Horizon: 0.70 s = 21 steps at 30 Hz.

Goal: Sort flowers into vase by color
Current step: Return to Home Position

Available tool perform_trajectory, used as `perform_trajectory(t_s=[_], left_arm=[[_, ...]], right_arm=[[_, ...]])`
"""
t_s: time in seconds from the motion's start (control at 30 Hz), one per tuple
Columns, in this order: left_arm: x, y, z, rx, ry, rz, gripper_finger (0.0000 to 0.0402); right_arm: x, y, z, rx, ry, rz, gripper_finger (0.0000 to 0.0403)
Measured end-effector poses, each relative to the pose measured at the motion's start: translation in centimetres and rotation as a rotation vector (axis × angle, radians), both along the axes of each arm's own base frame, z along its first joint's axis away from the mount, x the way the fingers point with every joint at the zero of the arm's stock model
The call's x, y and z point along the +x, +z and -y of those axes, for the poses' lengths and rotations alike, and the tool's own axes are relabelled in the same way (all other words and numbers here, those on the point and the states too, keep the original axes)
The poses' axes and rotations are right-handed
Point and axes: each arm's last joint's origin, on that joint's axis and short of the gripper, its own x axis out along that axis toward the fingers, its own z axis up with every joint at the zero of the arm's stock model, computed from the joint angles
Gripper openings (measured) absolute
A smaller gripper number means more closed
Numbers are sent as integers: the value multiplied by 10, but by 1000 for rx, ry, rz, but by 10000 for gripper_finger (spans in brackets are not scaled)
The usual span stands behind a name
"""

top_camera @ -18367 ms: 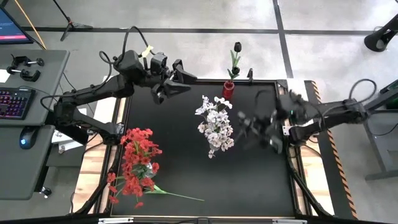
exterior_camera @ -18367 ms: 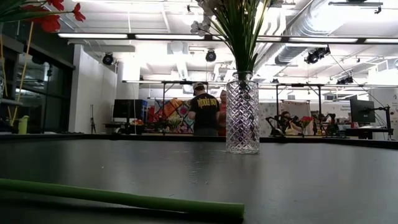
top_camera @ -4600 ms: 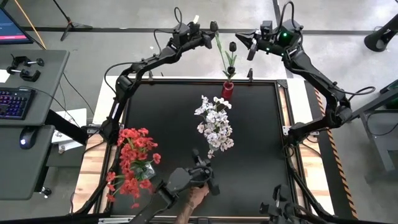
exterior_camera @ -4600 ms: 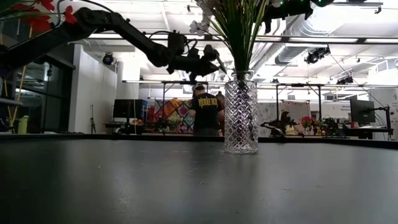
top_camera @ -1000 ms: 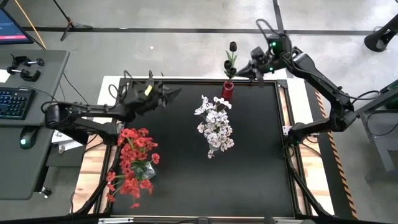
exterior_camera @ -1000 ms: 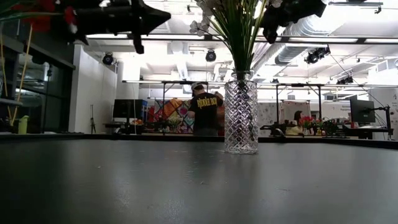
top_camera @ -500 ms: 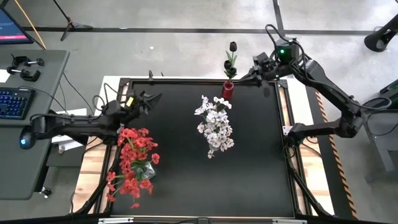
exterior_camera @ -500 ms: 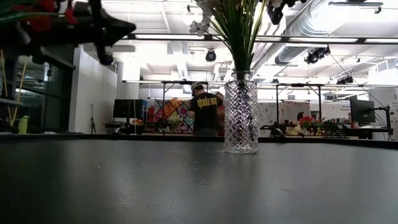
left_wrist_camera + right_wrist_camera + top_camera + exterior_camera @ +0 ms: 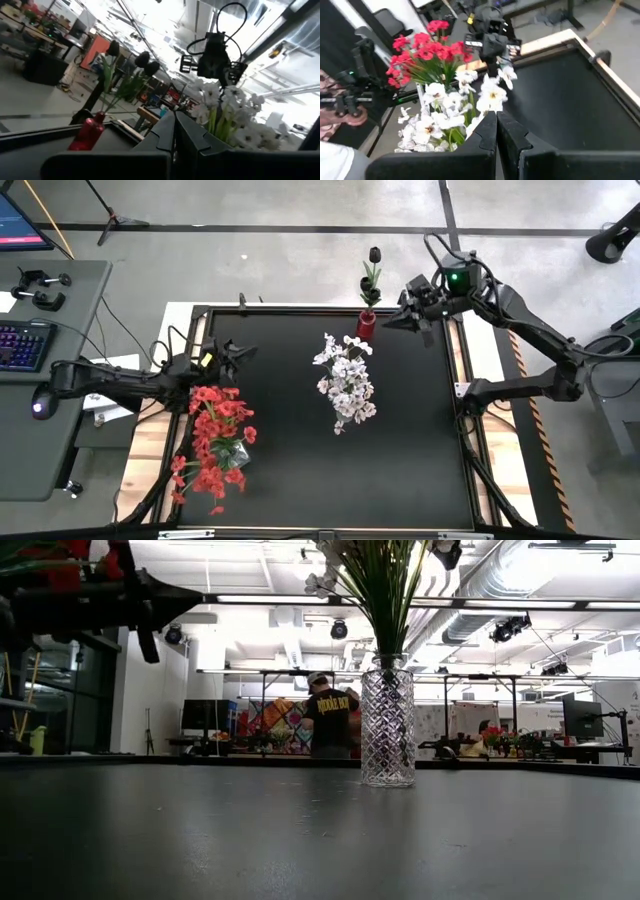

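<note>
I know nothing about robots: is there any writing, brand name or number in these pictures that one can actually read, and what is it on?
No text here is legible.
Yellow print on the person's black shirt, low view: too blurred to read.
Yellow tag on the left arm, high view: too small to read.
Monitor screen at the high view's edge: nothing legible.

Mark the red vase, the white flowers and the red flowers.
red vase (image 9: 367,327), high view, on its body.
white flowers (image 9: 347,380), high view, middle of the bloom cluster.
red flowers (image 9: 222,423), high view, middle of the bloom cluster.
</note>
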Motion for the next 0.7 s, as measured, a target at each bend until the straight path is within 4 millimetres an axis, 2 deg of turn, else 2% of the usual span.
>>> perform_trajectory(t_s=[0.2,0.3,0.37,0.43,0.53,0.7], left_arm=[[2,0,10,0,-56,-10,0],[3,-1,15,0,-88,-11,0],[3,-1,16,1,-95,-11,0],[3,0,16,0,-94,-9,0],[3,0,16,0,-95,-9,0],[3,-1,16,1,-94,-14,0]], right_arm=[[-7,4,-24,41,-15,-41,0],[-14,9,-38,19,-23,-20,0],[-20,6,-48,5,-24,9,0],[-27,-5,-55,16,-46,29,0],[-40,-33,-63,62,-99,87,0],[-47,-86,-68,156,-112,356,0]])
